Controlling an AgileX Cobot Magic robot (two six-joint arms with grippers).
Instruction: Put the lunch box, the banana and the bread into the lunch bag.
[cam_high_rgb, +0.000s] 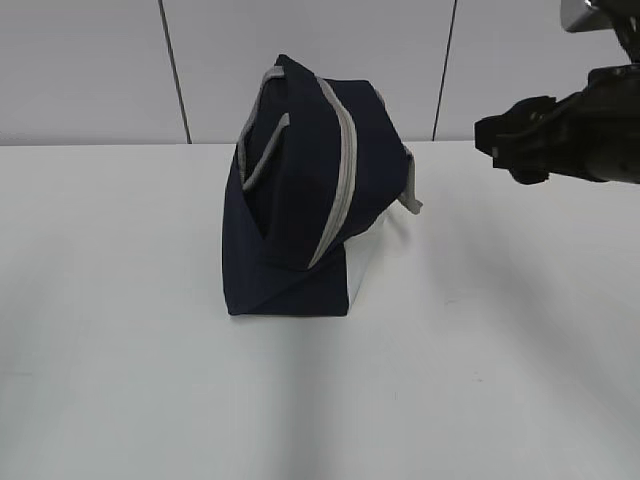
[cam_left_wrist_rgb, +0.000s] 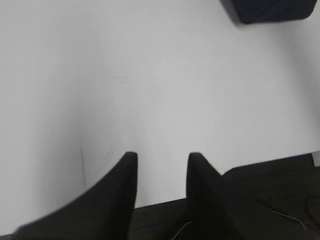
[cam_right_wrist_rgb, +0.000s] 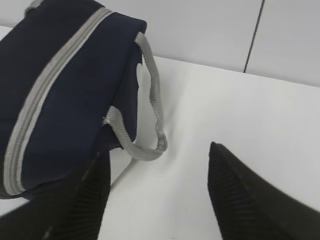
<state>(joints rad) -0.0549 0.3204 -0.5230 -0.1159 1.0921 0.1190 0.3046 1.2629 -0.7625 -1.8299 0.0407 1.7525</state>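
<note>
The navy lunch bag (cam_high_rgb: 295, 200) stands in the middle of the white table, its grey zipper (cam_high_rgb: 345, 170) running over the top and appearing shut. My right gripper (cam_high_rgb: 495, 145) hovers above the table to the bag's right. It is open and empty (cam_right_wrist_rgb: 159, 162), with the bag (cam_right_wrist_rgb: 65, 90) and one grey strap handle (cam_right_wrist_rgb: 155, 100) just ahead of its left finger. My left gripper (cam_left_wrist_rgb: 163, 156) is open over bare table with nothing between its fingers, and a corner of the bag (cam_left_wrist_rgb: 270, 10) shows far ahead. The lunch box, the banana and the bread are out of view.
The white table (cam_high_rgb: 120, 350) runs to a pale panelled wall (cam_high_rgb: 90, 70) behind the bag. A dark edge (cam_left_wrist_rgb: 280, 185) lies under my left gripper at the table's border.
</note>
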